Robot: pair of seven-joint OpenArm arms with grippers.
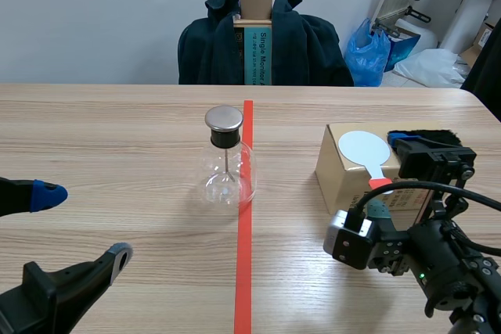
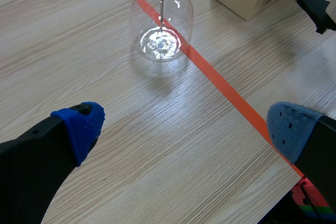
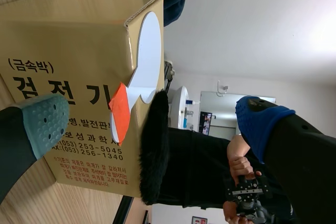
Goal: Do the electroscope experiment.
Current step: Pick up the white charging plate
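The electroscope, a clear glass flask (image 1: 225, 168) (image 2: 160, 29) with a metal cap and rod, stands mid-table beside the tape line. To its right a cardboard box (image 1: 344, 174) (image 3: 63, 61) carries a white paddle (image 1: 364, 149) (image 3: 147, 51) with a red handle (image 1: 380, 184) (image 3: 119, 115) and a strip of black fur (image 1: 429, 136) (image 3: 154, 148). My right gripper (image 1: 387, 176) (image 3: 147, 121) lies on its side, open, its fingers spanning the handle and the fur's end. Low at the near left, my left gripper (image 1: 82, 224) (image 2: 186, 129) stands open and holds nothing, the flask well ahead of it.
An orange-red tape line (image 1: 245, 224) runs down the table's middle. Behind the far edge stands a chair draped with a dark jacket (image 1: 262, 41); a blue bag (image 1: 369, 51) sits to its right. A person's hands (image 3: 240, 163) show in the right wrist view's background.
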